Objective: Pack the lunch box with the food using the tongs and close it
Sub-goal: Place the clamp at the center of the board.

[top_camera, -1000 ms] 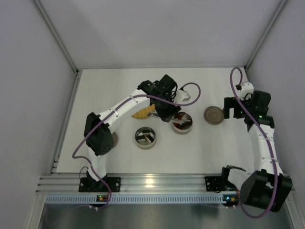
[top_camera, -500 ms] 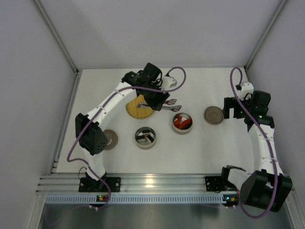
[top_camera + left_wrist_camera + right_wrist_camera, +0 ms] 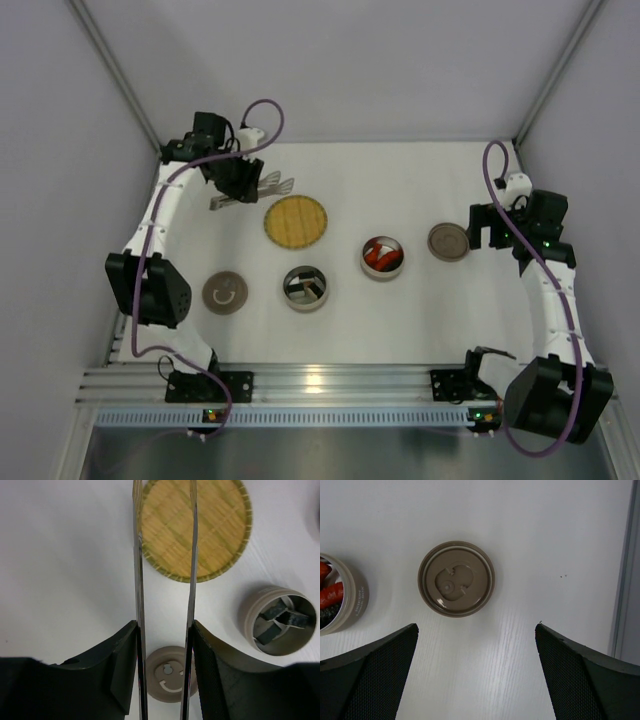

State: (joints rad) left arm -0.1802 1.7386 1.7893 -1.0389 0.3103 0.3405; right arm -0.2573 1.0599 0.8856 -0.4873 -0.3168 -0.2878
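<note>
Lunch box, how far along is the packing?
Done: woven plate bare; red pieces in the right tin, dark pieces in the left tin. In hand: left tool grips the tongs. Remaining: left lid and right lid lie off the tins; right tool hangs open over one.

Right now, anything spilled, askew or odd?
Nothing stands out. The red-food tin and dark-food tin sit upright, the left lid and right lid lie flat, the woven plate is bare, nothing spilled. The left end effector holds the tongs.
</note>
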